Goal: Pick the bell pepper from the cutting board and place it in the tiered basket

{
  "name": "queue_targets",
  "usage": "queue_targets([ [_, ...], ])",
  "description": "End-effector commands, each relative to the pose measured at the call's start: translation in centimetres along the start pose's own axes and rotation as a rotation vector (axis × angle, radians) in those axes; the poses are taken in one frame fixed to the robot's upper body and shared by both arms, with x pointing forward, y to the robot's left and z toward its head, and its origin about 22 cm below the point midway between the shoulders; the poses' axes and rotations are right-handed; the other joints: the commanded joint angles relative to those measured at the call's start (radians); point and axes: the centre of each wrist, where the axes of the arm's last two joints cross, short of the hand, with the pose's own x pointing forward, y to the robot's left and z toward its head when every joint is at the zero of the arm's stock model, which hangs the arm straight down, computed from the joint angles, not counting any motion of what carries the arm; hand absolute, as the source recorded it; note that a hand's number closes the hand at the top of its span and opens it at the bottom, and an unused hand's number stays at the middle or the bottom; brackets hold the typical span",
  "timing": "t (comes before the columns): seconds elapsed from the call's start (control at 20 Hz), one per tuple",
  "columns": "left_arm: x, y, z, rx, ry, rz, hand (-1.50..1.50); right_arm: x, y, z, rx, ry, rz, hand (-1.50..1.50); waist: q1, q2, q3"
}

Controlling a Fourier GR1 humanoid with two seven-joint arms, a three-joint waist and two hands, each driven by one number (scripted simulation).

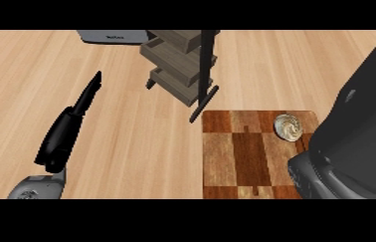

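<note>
Spanning the whole view is the light wooden table (110, 136), on which every other item stands. Next in size is a large dark mass at the right edge, the robot's right arm and hand (345, 146), seen so close that it covers the right end of the board; whether its fingers are straight or curled cannot be told. The chequered cutting board (249, 156) lies at lower right, its near and right edges partly hidden. The tiered basket (180, 61) stands at upper centre, grey-brown tiers stacked on a black frame whose foot reaches almost to the board's far left corner. Behind it, at the top edge, a grey appliance (114, 36) is partly visible. The left hand (70, 126) extends from its grey forearm at lower left, fingers straight and pointing away across the table, holding and touching nothing, well apart from the board. Smallest is a pale, round, ribbed object, presumably the bell pepper (288, 126), resting on the board near its far right corner, just beside the dark arm.

Risk, as a judgement: the right arm hides much of the approach, so a closing hand may nudge the round pepper and roll it off the board. During transfer, the basket's upright black post and narrow tiers could be struck, tipping the frame or blocking placement.
</note>
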Motion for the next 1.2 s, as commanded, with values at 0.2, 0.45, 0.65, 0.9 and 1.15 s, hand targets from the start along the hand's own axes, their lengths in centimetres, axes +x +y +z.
queue_targets([
  [0.2, 0.3, -0.1, -0.8, 0.001, -0.026, 0.005, 0.0, 5.0, 3.2, -4.4, 0.102, 0.147, -0.043, 1.5, 0.014, 0.011, 0.001],
  [0.45, 0.5, 0.5, -0.5, -0.023, -0.029, 0.002, 0.0, 5.4, 7.5, -6.3, 0.12, 0.182, -0.083, 1.5, 0.037, 0.014, 0.0],
  [0.65, 1.5, -0.4, -1.2, -0.013, -0.047, -0.001, 0.0, 3.9, 9.8, -8.3, 0.087, 0.207, -0.189, 1.5, 0.042, 0.024, 0.001],
  [0.9, 1.6, -2.0, -0.7, -0.042, -0.034, 0.021, 0.0, 3.8, 12.9, -9.3, 0.134, 0.163, -0.335, -1.5, 0.053, 0.021, 0.001],
  [1.15, 1.3, -0.2, -1.0, -0.041, -0.05, 0.018, 0.0, 4.4, 13.0, -9.4, 0.047, 0.114, -0.534, -1.5, 0.064, 0.024, 0.001],
])
